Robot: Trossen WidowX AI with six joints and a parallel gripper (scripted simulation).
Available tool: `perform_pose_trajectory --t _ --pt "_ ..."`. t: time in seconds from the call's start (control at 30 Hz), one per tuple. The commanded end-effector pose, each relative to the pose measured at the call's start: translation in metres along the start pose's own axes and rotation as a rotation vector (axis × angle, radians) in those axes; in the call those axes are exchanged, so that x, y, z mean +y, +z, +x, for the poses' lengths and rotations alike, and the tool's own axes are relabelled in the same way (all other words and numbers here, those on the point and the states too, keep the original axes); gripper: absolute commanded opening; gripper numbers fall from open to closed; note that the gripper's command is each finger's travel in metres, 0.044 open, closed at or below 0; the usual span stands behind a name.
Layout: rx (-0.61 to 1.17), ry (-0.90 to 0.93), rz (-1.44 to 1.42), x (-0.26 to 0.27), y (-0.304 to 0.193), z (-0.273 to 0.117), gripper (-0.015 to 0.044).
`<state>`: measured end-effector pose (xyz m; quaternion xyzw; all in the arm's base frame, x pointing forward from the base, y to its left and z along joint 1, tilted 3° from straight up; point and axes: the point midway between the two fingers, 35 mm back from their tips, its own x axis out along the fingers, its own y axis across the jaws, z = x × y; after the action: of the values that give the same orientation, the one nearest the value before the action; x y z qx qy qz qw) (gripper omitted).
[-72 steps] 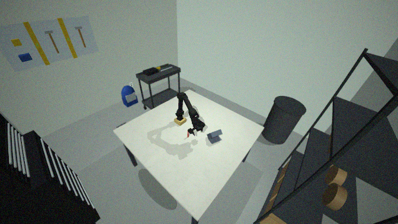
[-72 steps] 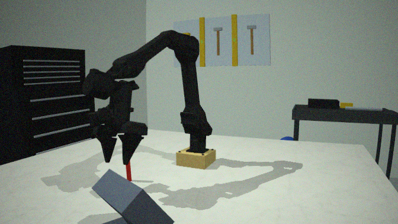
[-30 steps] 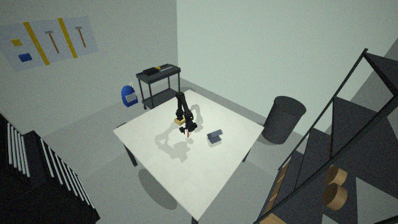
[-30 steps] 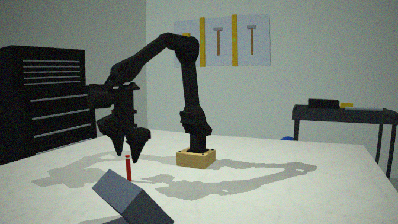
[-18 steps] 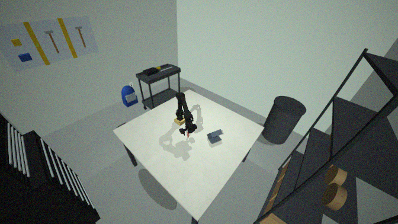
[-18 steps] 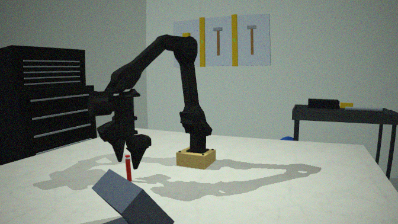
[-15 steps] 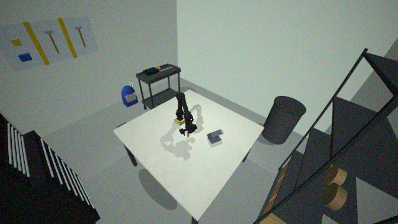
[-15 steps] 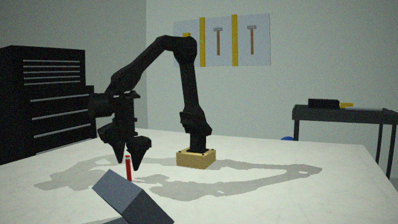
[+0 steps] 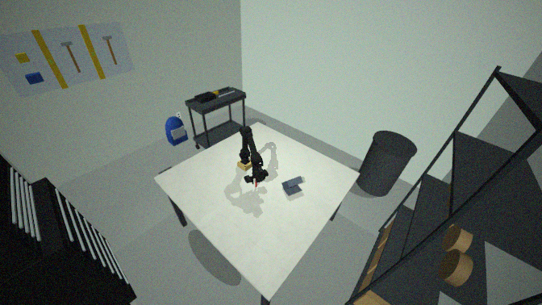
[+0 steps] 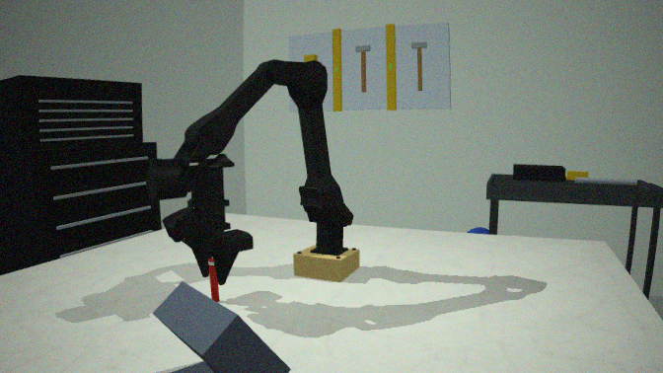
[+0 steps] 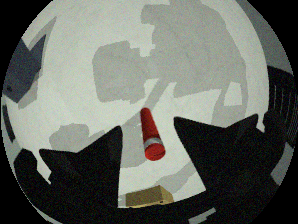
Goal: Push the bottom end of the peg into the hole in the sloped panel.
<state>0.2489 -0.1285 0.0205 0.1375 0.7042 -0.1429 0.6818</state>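
A round red peg [image 9: 256, 184] [image 10: 214, 291] [image 11: 149, 129] with a pale band near its top stands upright on the table [image 9: 258, 242] [image 10: 444, 345]. My gripper [image 9: 255, 181] [image 10: 213, 279] [image 11: 148, 125] points down around the upper part of the peg. Its fingers are partly apart, one on each side, and the wrist view shows gaps between them and the peg, so it is open. The blue-grey sloped panel [image 9: 295, 181] [image 10: 197, 316] [image 11: 22, 72] stands apart from the peg, at the left edge of the wrist view. Its hole cannot be made out clearly.
The arm's yellowish base block [image 9: 244, 165] [image 10: 326, 266] [image 11: 145, 196] is on the table behind the gripper. Beyond the table are a dark cart [image 9: 215, 101] [image 10: 567, 192], a dark bin [image 9: 385, 165] and a black drawer cabinet [image 10: 99, 158].
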Motion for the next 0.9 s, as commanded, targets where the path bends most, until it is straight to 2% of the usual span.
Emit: perform_pose_trajectory --t 0.0,0.17,0.27,0.5,0.87 --pt "-0.002 0.001 0.0 0.0 0.0 -0.001 0.0151" --pt "-0.002 0.001 0.0 0.0 0.0 -0.001 0.002" --pt "-0.002 0.001 0.0 0.0 0.0 -0.001 0.0" --pt "-0.002 0.0 0.0 0.0 0.001 -0.007 0.0" --pt "0.001 -0.002 -0.002 0.0 0.003 -0.051 0.0"
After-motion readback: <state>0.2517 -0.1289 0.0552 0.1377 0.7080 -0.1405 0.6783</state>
